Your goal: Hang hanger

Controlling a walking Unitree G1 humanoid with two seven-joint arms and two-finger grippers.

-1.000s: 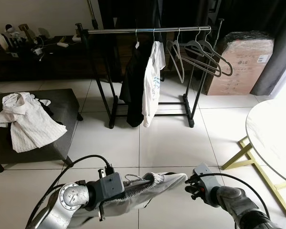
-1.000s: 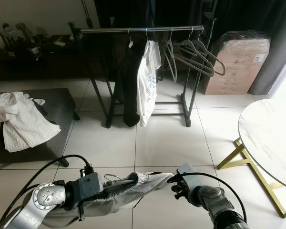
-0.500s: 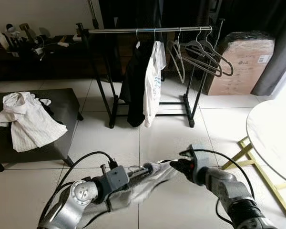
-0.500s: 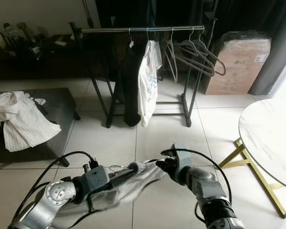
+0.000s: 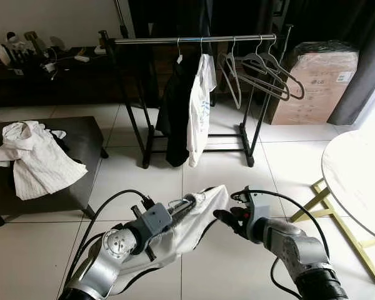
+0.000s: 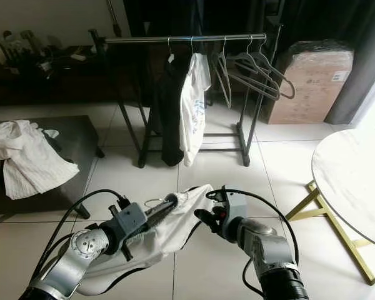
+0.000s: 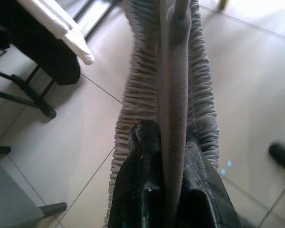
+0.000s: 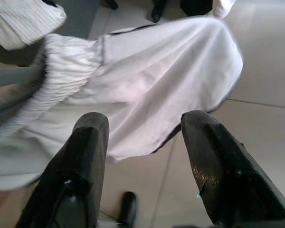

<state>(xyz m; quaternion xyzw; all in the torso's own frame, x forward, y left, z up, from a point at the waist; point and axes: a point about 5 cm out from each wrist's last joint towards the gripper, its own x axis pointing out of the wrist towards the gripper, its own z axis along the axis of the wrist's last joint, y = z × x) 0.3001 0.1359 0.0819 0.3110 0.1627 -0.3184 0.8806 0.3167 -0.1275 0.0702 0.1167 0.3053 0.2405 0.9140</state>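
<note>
The left gripper is clamped on the grey hanger (white garment draped over it), its long axis running toward the clothes rail, well ahead. The right gripper, fingers parted, sits just beside the garment's far side.

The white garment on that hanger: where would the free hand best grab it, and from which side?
Probably the loose waistband edge of the white garment, coming from the robot's right. The left hand is shut on the grey hanger at the gathered waistband, so that end is taken, while the open right hand faces the hanging fabric.
</note>
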